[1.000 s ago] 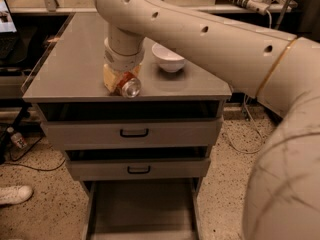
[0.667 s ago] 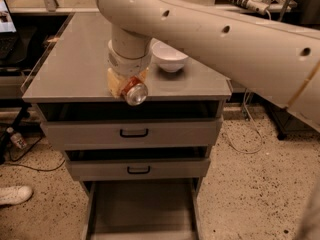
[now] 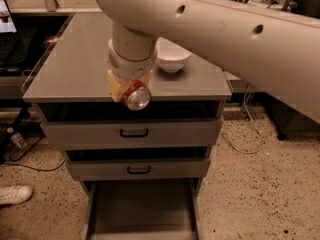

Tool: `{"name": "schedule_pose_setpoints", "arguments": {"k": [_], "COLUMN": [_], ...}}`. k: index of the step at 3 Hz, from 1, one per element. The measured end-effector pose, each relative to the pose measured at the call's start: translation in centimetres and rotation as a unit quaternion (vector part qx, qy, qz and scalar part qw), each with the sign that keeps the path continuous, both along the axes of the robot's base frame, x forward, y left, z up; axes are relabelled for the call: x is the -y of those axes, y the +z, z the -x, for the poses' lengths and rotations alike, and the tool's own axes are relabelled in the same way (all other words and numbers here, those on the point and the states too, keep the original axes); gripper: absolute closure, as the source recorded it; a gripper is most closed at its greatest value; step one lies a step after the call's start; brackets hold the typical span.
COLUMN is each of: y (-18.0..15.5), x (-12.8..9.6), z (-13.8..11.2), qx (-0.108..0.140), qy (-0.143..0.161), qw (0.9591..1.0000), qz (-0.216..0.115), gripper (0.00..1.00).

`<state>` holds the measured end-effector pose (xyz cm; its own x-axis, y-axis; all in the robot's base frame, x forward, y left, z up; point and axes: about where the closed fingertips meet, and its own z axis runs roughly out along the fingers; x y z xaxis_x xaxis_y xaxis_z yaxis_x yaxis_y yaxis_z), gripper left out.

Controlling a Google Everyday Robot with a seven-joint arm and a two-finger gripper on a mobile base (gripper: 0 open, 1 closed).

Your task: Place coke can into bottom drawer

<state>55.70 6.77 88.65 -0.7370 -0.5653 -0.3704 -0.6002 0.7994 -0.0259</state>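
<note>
The arm had carried the coke can (image 3: 136,97) a little more toward the front of the cabinet than it was a second before. It was also a bit lower in the picture. The gripper (image 3: 131,90) hung over the front edge of the grey cabinet top (image 3: 75,69). Its yellowish fingers (image 3: 115,86) were closed tight on the can, one on each side.

The can lay on its side in the claw, up in the air and not touching the top. Its round silver end pointed out toward the camera. The part of its side that showed was red-orange. No words on the can could be read.

A white bowl (image 3: 172,56) sat on the cabinet top just behind and to the right of the gripper.

Below the can were two shallow drawers with black handles, the top drawer (image 3: 90,134) and the middle drawer (image 3: 100,170). Both stuck out a little. The bottom drawer (image 3: 142,209) was pulled far out, and its flat grey floor showed. The can was well above it.

A white shoe (image 3: 15,194) and a small bottle (image 3: 17,139) were on the speckled floor (image 3: 250,184) at the left.
</note>
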Motion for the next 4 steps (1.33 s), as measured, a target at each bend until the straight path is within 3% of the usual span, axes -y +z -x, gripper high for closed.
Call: {"name": "schedule_pose_setpoints", "arguments": {"k": [1,2,3,4], "y": [-0.6,-1.2,-3.3,-3.3], "x": [1.2,2.4,2.0,2.0], "z": [3.2,8.1,13.6,13.6], "qx": [-0.034,-0.080,-0.144,-0.144], "qy": [-0.014,-0.028,-0.026,-0.026], "qw": [0.9992,0.9960,0.9890,0.9890], "qz": [0.014,0.027,0.021,0.022], "gripper": [1.00,1.00,1.00,1.00]}}
